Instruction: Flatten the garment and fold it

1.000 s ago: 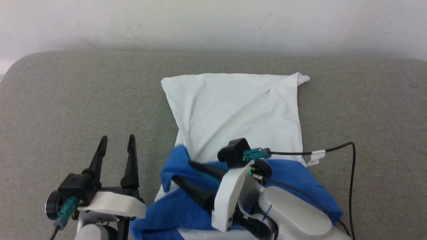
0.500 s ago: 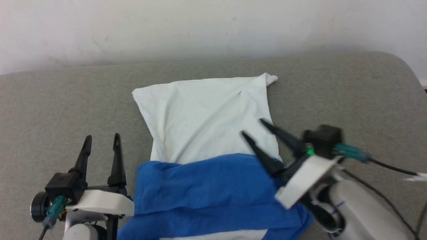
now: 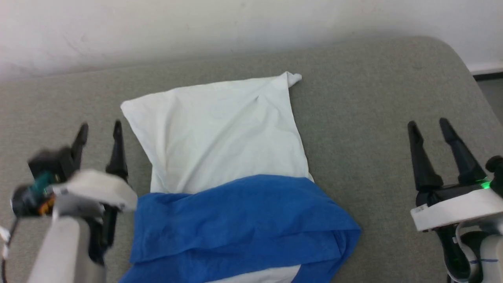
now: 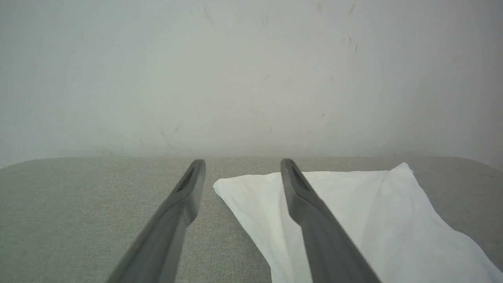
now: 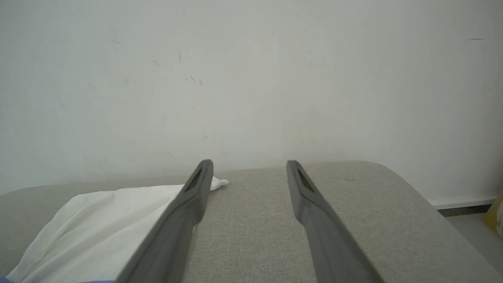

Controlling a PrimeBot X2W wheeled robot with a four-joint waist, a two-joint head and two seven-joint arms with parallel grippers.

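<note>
Flanking the garment (image 3: 220, 157), blue sleeves folded across its body, the left gripper (image 3: 100, 125) and right gripper (image 3: 427, 122) hover with jaws apart; next probably calls for pinching its far corners.

Grey fabric surface (image 3: 373, 98) meets scuffed white wall (image 3: 196, 23).

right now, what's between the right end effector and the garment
That stretch is bare: just grey upholstery between the right end effector and the garment, as the head view shows.
</note>
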